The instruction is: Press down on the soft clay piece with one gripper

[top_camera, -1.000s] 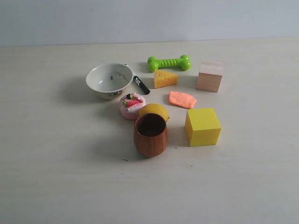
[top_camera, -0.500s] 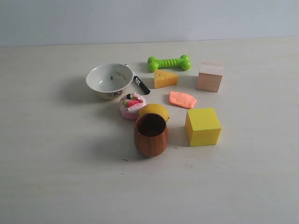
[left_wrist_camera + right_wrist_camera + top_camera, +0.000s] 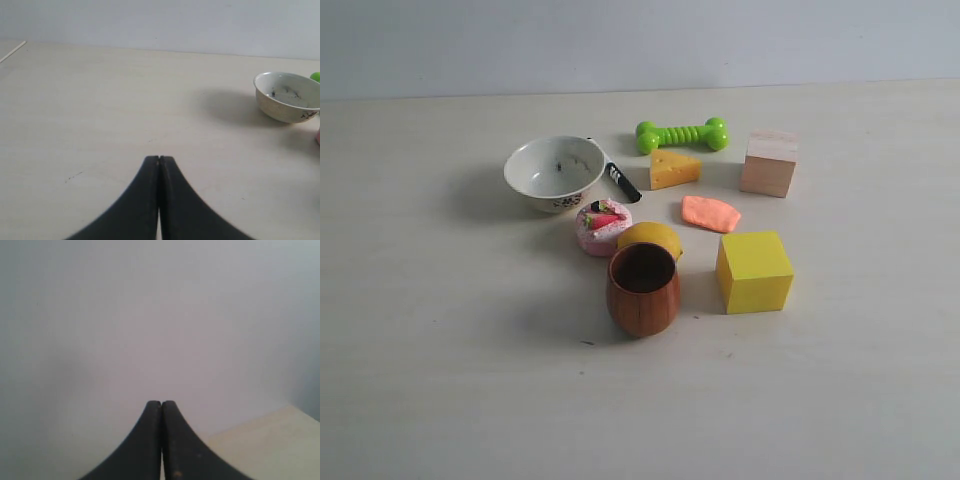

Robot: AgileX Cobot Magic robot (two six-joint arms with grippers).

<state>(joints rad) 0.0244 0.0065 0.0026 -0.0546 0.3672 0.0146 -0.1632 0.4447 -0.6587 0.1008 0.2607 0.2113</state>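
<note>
Soft clay piece (image 3: pixel 711 213): a flat salmon-orange blob lying directly on the desk (image 3: pixel 470 350), inside no container, between the cheese wedge (image 3: pixel 674 168), the pale wooden block (image 3: pixel 768 163) and the yellow cube (image 3: pixel 753 271), touching none of them. It is well apart from both sets of fingers; neither wrist view shows it. Containers: the white bowl (image 3: pixel 555 172) stands upright, with only dark specks on its inner surface and a short black item (image 3: pixel 623 182) just beside its rim. The brown wooden cup (image 3: pixel 643 289) stands upright, and its interior is dark with no contents discernible. A yellow rounded object (image 3: pixel 650 237) sits against the cup, with the pink cake toy (image 3: pixel 603 226) touching or nearly touching that object. A green bone toy (image 3: pixel 682 134) lies near the cheese wedge. Arm pose: the left fingers (image 3: pixel 159 159) are pressed together tip to tip with nothing between them, held low over bare desk, and the bowl (image 3: pixel 287 96) stands well ahead of their tips and off to one side. The right fingers (image 3: pixel 161 403) are likewise pressed together and hold nothing. They point at a pale grey wall with only a corner of the desk (image 3: pixel 270 440) beyond them. No fingers touch the soft clay piece.
</note>
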